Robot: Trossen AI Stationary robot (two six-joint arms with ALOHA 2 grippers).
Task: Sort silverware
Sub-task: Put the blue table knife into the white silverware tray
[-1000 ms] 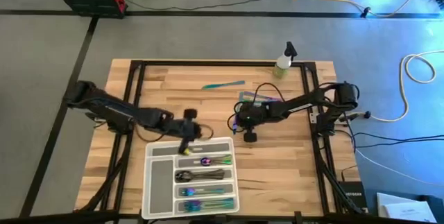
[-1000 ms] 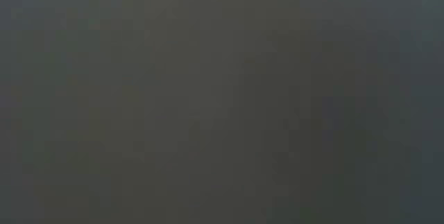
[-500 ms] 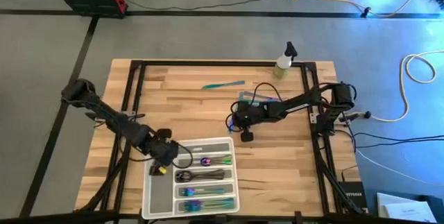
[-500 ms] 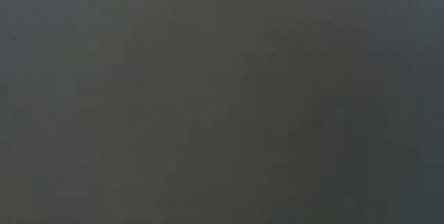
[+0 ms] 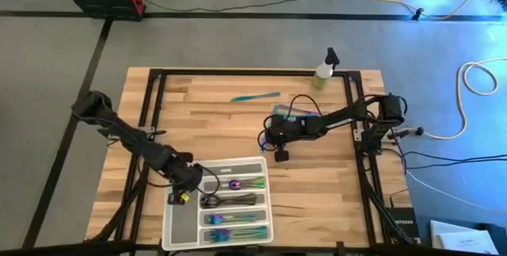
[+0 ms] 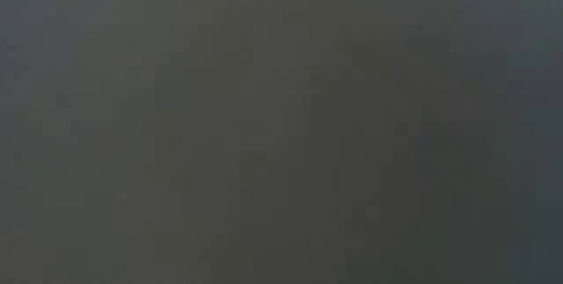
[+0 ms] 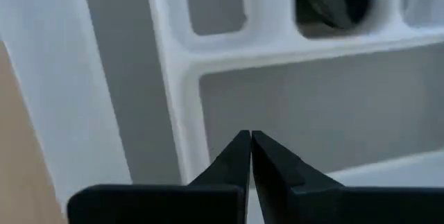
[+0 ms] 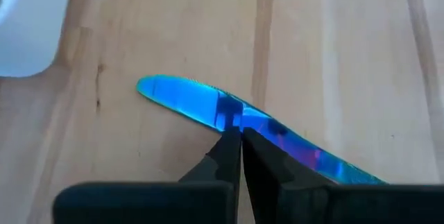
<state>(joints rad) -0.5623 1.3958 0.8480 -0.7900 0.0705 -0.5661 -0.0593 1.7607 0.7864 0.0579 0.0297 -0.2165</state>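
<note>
Right gripper (image 8: 239, 135), fingers closed and empty above an iridescent knife (image 8: 208, 106) at centre frame; left gripper (image 7: 250, 141) closed, empty, over tray (image 7: 173, 50)

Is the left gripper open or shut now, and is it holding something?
Shut and empty: in the left wrist view, the left gripper has its fingertips touching, nothing between them, over the white tray.
</note>
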